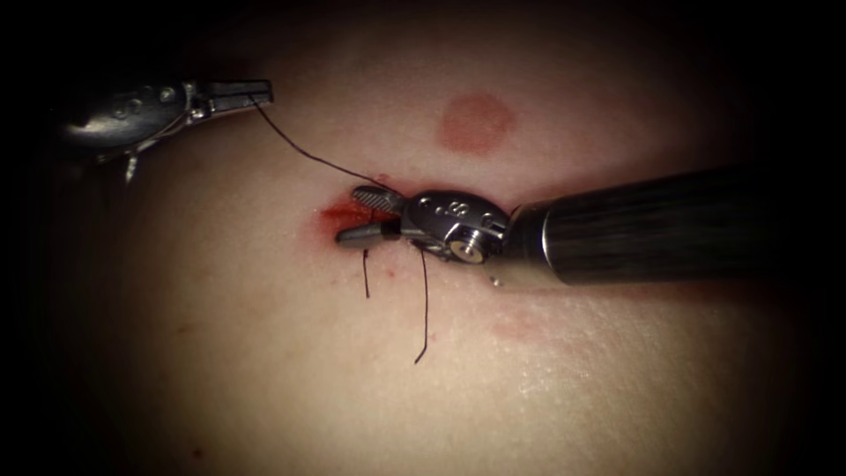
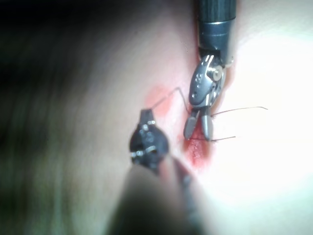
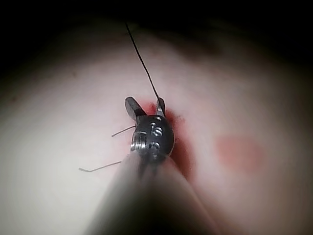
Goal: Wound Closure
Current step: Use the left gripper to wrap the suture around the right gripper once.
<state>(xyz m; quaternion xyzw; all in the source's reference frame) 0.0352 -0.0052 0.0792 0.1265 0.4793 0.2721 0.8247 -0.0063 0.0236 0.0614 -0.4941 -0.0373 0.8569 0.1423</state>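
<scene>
Dark thread point(image 1: 308, 154) runs slack from the left tool point(image 1: 256, 91), clamped on it far left of the cut point(image 1: 348, 216), to the stitch, where the right tool point(image 1: 366, 216) gapes astride it, apparently placed for tying; no needle visible.

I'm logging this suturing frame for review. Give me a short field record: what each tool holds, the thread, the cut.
left tool: end effector shut on the thread, up left of the cut
right tool: end effector open over the cut, holding nothing
thread: runs slack from left tool to cut
thread ends: two, lying below the cut
red fluid: at the cut
</scene>
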